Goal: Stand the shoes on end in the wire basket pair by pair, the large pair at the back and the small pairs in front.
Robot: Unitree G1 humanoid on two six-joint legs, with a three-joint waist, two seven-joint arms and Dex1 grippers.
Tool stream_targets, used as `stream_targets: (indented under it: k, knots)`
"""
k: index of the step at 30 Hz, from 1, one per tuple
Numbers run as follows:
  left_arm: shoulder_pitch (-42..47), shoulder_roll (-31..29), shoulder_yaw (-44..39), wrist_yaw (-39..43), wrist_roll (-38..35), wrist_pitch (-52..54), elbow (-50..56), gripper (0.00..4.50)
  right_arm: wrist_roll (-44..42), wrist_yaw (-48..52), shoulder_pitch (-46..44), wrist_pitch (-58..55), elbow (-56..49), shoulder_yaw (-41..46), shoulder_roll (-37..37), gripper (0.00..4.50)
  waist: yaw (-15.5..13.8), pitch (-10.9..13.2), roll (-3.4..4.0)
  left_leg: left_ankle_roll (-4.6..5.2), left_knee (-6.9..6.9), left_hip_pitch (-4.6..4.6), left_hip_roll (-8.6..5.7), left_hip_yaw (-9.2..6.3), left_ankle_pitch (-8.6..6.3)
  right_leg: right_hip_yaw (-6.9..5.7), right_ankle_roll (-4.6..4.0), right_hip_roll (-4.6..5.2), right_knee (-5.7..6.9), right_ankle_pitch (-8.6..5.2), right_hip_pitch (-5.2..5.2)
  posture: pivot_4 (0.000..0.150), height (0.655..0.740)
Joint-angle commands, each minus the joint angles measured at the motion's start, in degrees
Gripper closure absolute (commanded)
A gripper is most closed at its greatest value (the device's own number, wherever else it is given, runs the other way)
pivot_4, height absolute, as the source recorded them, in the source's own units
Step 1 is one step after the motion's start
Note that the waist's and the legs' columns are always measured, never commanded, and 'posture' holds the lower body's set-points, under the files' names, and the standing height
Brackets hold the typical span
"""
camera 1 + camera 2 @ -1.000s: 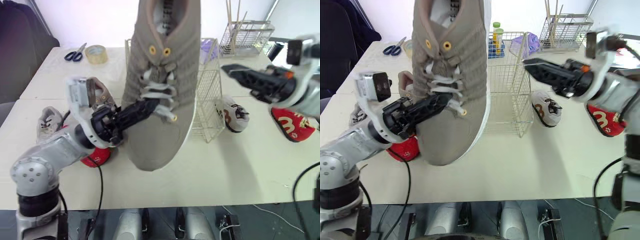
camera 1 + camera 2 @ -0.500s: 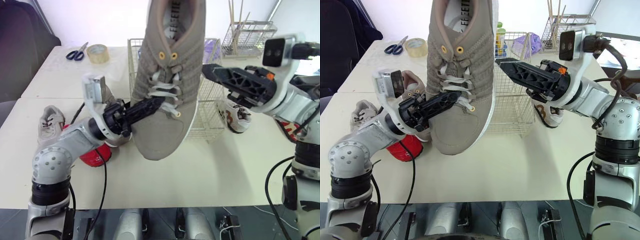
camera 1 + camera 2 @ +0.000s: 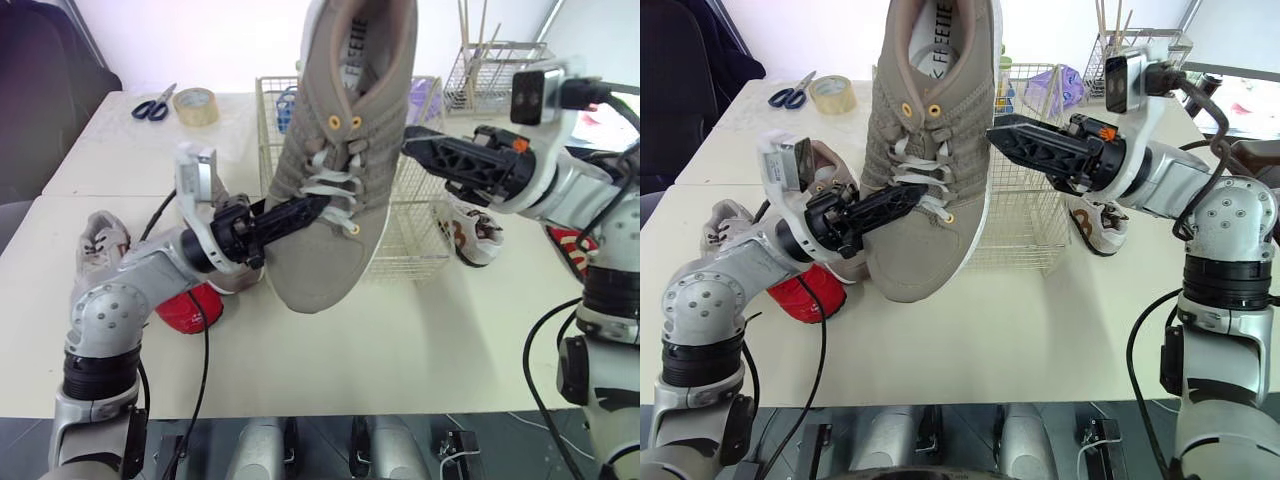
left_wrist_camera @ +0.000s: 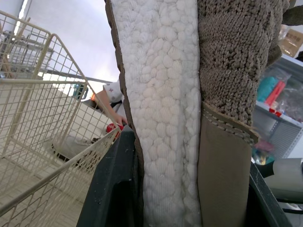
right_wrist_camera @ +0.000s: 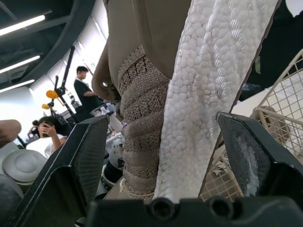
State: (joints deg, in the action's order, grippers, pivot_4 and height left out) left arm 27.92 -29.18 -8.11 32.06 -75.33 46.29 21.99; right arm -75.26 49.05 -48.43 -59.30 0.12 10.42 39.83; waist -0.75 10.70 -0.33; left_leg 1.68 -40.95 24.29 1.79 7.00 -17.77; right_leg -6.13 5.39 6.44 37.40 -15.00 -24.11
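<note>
From the head, the large taupe knit lace-up shoe [image 3: 340, 150] hangs toe-down and heel-up above the cream table [image 3: 430, 345]. It is in front of the cream wire basket [image 3: 420, 235] and covers the basket's left half, and it is not inside. The left gripper [image 3: 305, 210] is clamped on the shoe at the laces. The right gripper [image 3: 425, 150] reaches in at the shoe's right edge, over the basket. A small white shoe with brown trim [image 3: 468, 228] lies just right of the basket. A red shoe [image 3: 190, 308] and a small grey sneaker [image 3: 100, 243] lie well to the basket's left. Blue-handled scissors [image 3: 152, 106] and a roll of tan tape [image 3: 195, 106] sit behind and left of the basket. In the left wrist view, the shoe's white pebbled foam sole [image 4: 161, 118] and knit upper stand pinched between the two black fingers [image 4: 113, 189], with the basket's wires beside them. In the right wrist view, that gripper's fingers [image 5: 80, 161] are spread wide on either side of the sole edge, with a gap on each side, gripping nothing. The basket's mesh shows just beyond.
</note>
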Motion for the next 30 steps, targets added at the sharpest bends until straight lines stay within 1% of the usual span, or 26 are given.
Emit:
stream_targets:
  k: [1, 10, 15, 20, 21, 23, 25, 26, 27, 28, 30]
  knots:
    - [2.3, 0.7, -0.2, 0.4, -3.4, -0.2, 5.2, 3.33, 2.3, -0.1, -1.9, 0.2, -0.6, 0.2, -0.8, 0.56, 0.0, 0.0, 0.0, 0.0, 0.0, 0.0, 0.0, 0.0, 0.0, 0.0, 0.0, 0.0, 0.0, 0.0, 0.0, 0.15, 0.74]
    - [2.3, 0.1, -1.7, -1.6, -6.2, -0.5, 6.5, 3.33, 3.9, -1.5, -2.4, -0.2, 0.9, 1.6, -2.5, 0.56, 0.0, 0.0, 0.01, 0.0, 0.01, 0.01, 0.01, -0.02, 0.0, -0.01, 0.01, 0.0, -0.02, 0.01, 0.0, 0.15, 0.74]
    - [2.1, 0.2, -0.7, 0.2, -6.1, 0.1, 6.1, 3.33, -0.2, -1.8, -2.6, -3.1, 0.6, 2.5, -4.7, 0.56, 0.0, 0.0, 0.01, 0.0, 0.01, 0.02, 0.0, -0.02, 0.0, -0.02, 0.01, 0.0, -0.03, 0.01, 0.0, 0.15, 0.74]
    - [1.6, -0.4, 0.5, 3.3, -4.0, 0.8, 4.5, 3.33, -4.3, -2.3, -2.4, -6.1, -0.6, 3.1, -6.2, 0.56, 0.0, 0.0, 0.01, 0.0, 0.02, 0.02, 0.0, -0.01, 0.0, -0.02, 0.01, -0.01, -0.03, 0.01, 0.0, 0.15, 0.74]
    - [1.7, -0.4, 0.7, 3.8, -3.6, 0.7, 4.1, 3.33, -4.2, -2.3, -2.2, -6.3, -1.3, 2.7, -6.3, 0.79, 0.0, 0.0, 0.01, 0.0, 0.02, 0.02, 0.0, -0.01, 0.0, -0.02, 0.01, -0.01, -0.04, 0.01, 0.0, 0.15, 0.74]
    - [2.1, -0.3, 0.9, 4.4, -2.7, 0.7, 3.5, 3.33, -4.0, -3.2, -2.0, -6.2, -2.0, 2.5, -6.8, 1.43, 0.0, 0.0, 0.01, 0.0, 0.02, 0.02, 0.0, -0.02, 0.0, -0.02, 0.01, -0.01, -0.03, 0.01, 0.0, 0.15, 0.74]
    - [2.3, -0.2, 1.0, 4.6, -2.2, 0.7, 3.3, 3.33, -4.5, -3.9, -2.0, -6.3, -2.4, 2.7, -7.1, 2.37, 0.0, 0.0, 0.01, 0.0, 0.02, 0.02, 0.0, -0.02, 0.0, -0.02, 0.01, -0.01, -0.04, 0.01, 0.0, 0.15, 0.74]
    - [2.2, -0.2, 0.9, 4.6, -1.9, 0.8, 3.2, 3.33, -4.7, -4.3, -2.0, -6.4, -2.5, 2.8, -7.1, 2.77, 0.0, 0.0, 0.01, 0.0, 0.02, 0.02, -0.01, -0.01, 0.0, -0.02, 0.01, -0.01, -0.04, 0.01, 0.0, 0.15, 0.74]
    - [2.1, -0.2, 1.0, 4.6, -1.4, 0.8, 3.3, 3.33, -4.9, -4.6, -2.1, -6.5, -2.7, 2.9, -7.1, 3.02, 0.0, 0.0, 0.01, 0.0, 0.02, 0.02, 0.0, -0.02, 0.0, -0.02, 0.01, -0.01, -0.04, 0.01, 0.0, 0.15, 0.74]
    - [2.1, -0.2, 1.0, 4.6, -1.2, 0.8, 3.2, 3.33, -5.1, -4.8, -2.2, -6.6, -2.8, 3.1, -7.1, 3.15, 0.0, 0.0, 0.01, 0.0, 0.02, 0.02, 0.0, -0.02, 0.0, -0.02, 0.01, -0.01, -0.04, 0.01, 0.0, 0.15, 0.74]
    - [2.0, -0.1, 0.9, 4.5, -1.0, 0.9, 3.2, 3.33, -5.8, -5.0, -2.4, -6.9, -3.2, 3.5, -7.0, 3.2, 0.0, 0.0, 0.01, 0.0, 0.03, 0.02, 0.0, -0.02, 0.0, -0.02, 0.01, -0.01, -0.04, 0.01, 0.0, 0.15, 0.74]
